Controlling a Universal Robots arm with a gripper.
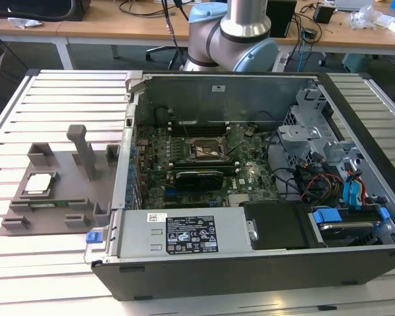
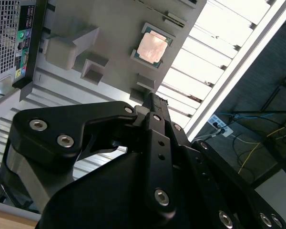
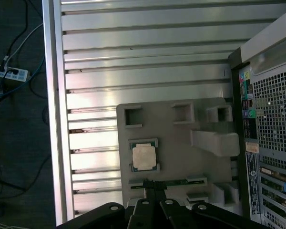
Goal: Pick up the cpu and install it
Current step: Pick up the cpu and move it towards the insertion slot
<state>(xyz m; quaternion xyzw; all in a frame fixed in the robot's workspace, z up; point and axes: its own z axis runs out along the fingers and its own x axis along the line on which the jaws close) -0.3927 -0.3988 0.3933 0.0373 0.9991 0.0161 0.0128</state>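
The cpu point(image 2: 151, 49), a small flat square chip with a pale metal top, lies flat in a green-rimmed square recess of a grey plastic fixture plate point(image 2: 109, 28). It sits near the plate's edge away from the perforated rear panel of the computer case point(image 2: 9, 38). The plate rests on a slatted aluminium table point(image 2: 200, 62). The black gripper point(image 2: 151, 99) hangs apart from the cpu, fingertips drawn together, holding nothing.

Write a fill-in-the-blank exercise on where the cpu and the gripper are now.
1. The cpu lies on the exterior view's ___, beside the computer case.
2. The cpu rests on a ___ holder plate, outside the case.
3. In the first wrist view the gripper, fingers together, holds ___.
Missing words: left; grey; nothing.
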